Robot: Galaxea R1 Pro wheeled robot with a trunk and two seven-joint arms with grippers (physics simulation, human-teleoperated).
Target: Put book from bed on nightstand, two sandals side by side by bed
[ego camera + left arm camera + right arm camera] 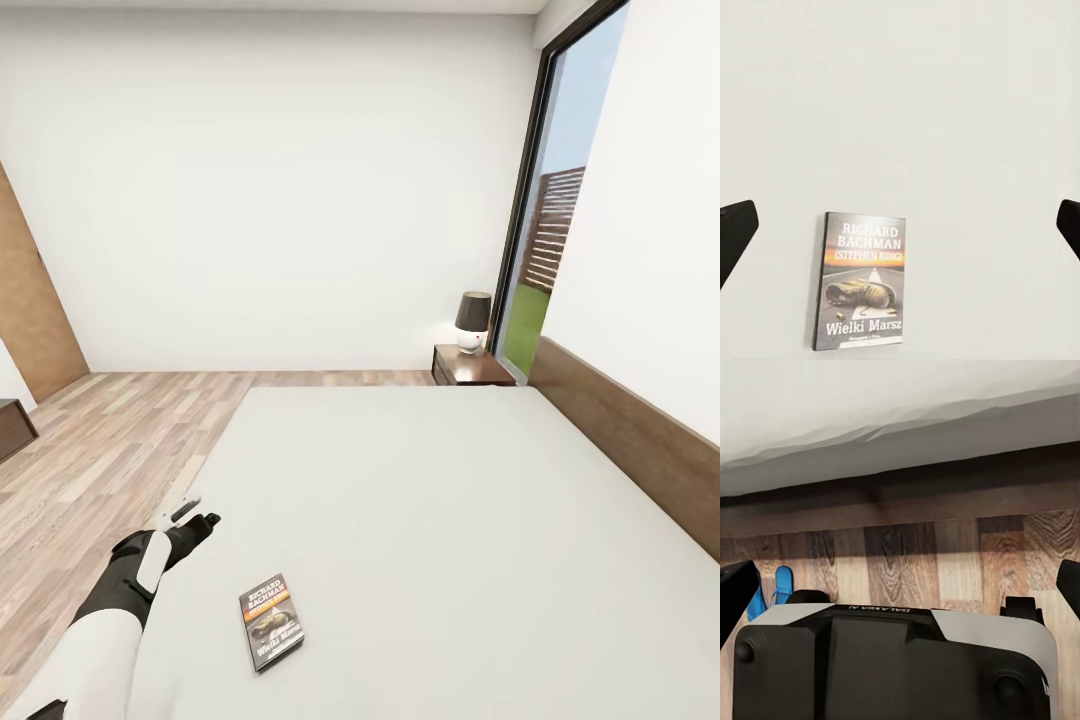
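Book (271, 621) lies flat on the bed (450, 520) beside the wide-open left tool (190, 522), whose fingers may just shove it.

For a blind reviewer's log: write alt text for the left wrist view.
A paperback book lies flat on the off-white mattress, its cover reading "Richard Bachman (Stephen King), Wielki Marsz" above and below a picture of a boot on a road. The left pincer is open above the bed, one dark fingertip at each side edge, not touching the book.
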